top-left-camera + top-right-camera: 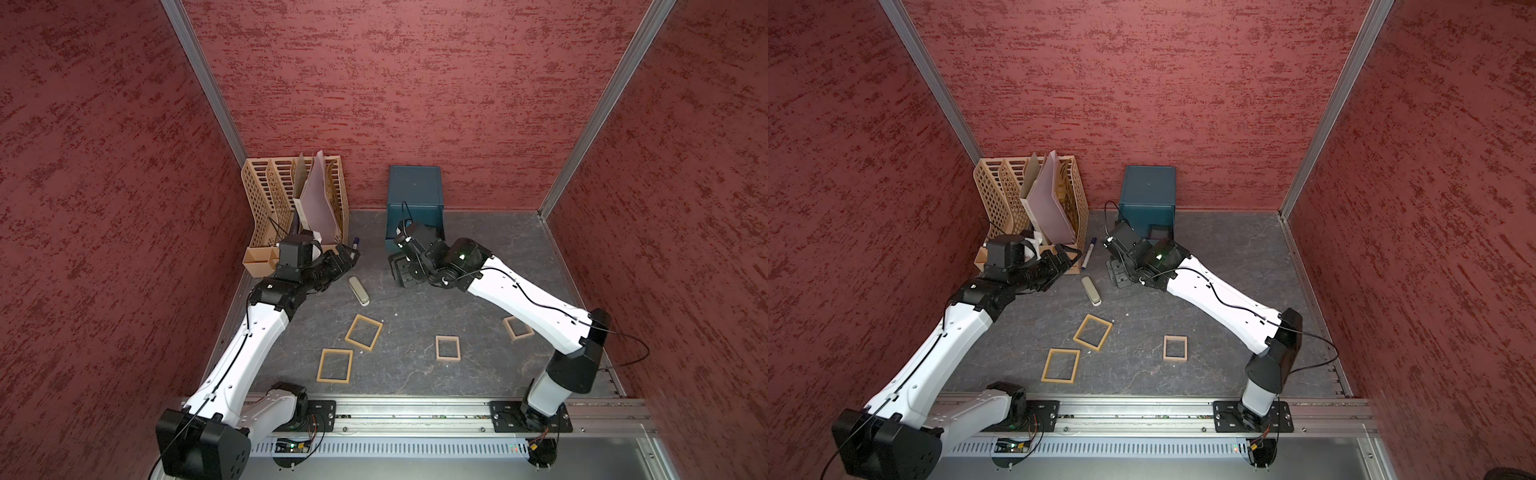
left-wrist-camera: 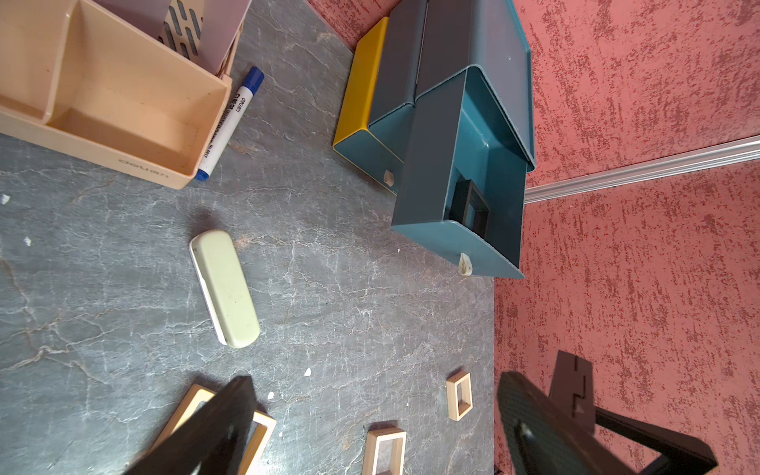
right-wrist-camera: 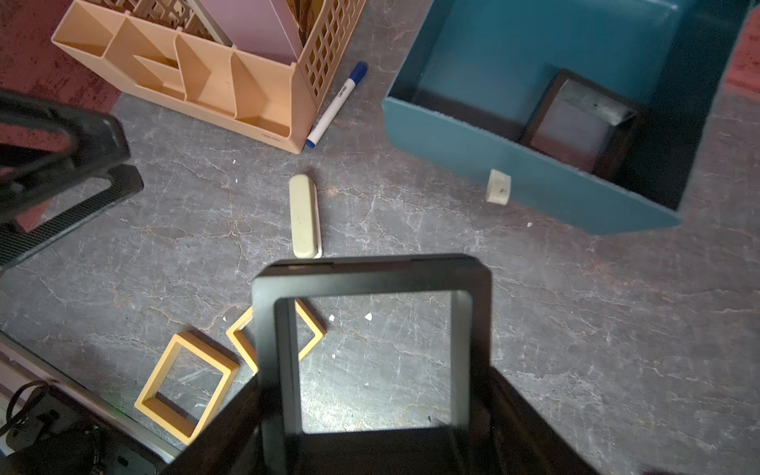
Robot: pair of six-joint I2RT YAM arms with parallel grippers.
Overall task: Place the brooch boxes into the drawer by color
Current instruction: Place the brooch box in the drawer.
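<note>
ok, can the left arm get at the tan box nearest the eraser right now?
Probably yes. The left gripper is open and empty, the tan box lies flat and uncovered just past the eraser, and the right gripper, holding a black box, is away by the drawer.

Enclosed lab test cell dressed as an office desk: red textured panels [image 1: 415, 83] in aluminium framing [image 1: 205, 79] (upper frame), mounting rail [image 1: 415, 409] along the bottom edge — beige file organiser [image 1: 286, 195] and marker [image 1: 1088, 251] at centre-left.
</note>
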